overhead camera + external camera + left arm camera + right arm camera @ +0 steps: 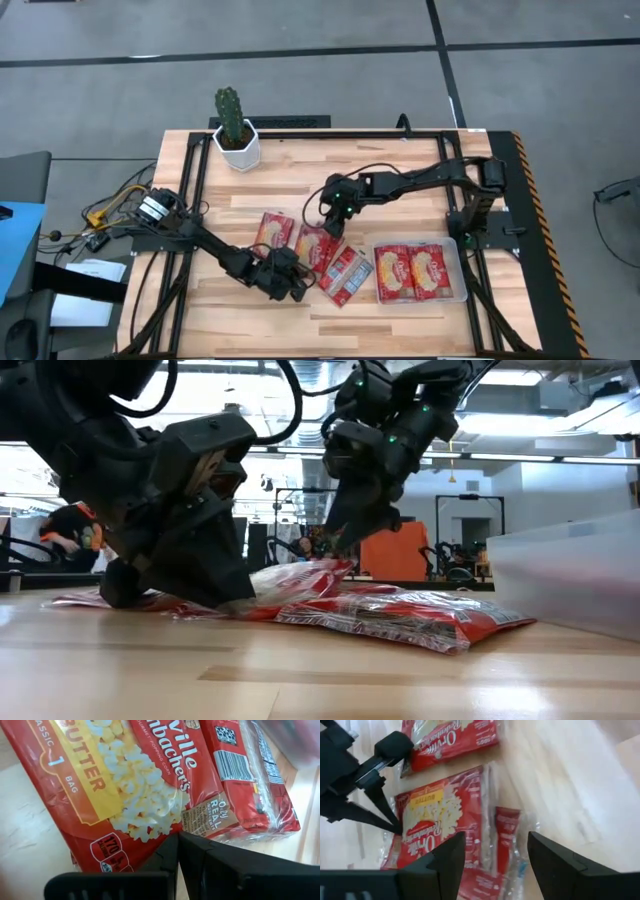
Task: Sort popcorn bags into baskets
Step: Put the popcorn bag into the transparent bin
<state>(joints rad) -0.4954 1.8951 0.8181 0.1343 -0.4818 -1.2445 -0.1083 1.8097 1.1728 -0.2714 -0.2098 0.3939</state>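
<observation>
Three red popcorn bags lie flat on the table: one at the left (273, 232), a middle one (318, 248) and one nearer the tray (346, 276). Two more bags (412, 272) lie in the clear frosted tray (455, 245). My left gripper (298, 275) is shut, with its fingertips at the middle bag's near-left edge; it also shows in the right wrist view (396, 827). My right gripper (335, 222) is open above the middle bag's far end (440, 825) and touches nothing. My left gripper has its two shut fingertips (178, 840) at the edge of the middle bag (150, 855), by the printed round badge. The fingers come slanting down from the table's near left. They hide whether the wrapper's seam lies between them. In the low view the bag (300, 575) tilts up toward its far end.
A white pot with a green cactus (236, 140) stands at the far left of the table. The tray's wall (570, 575) rises at the right of the bags. Black frame rails run along the left and right table edges.
</observation>
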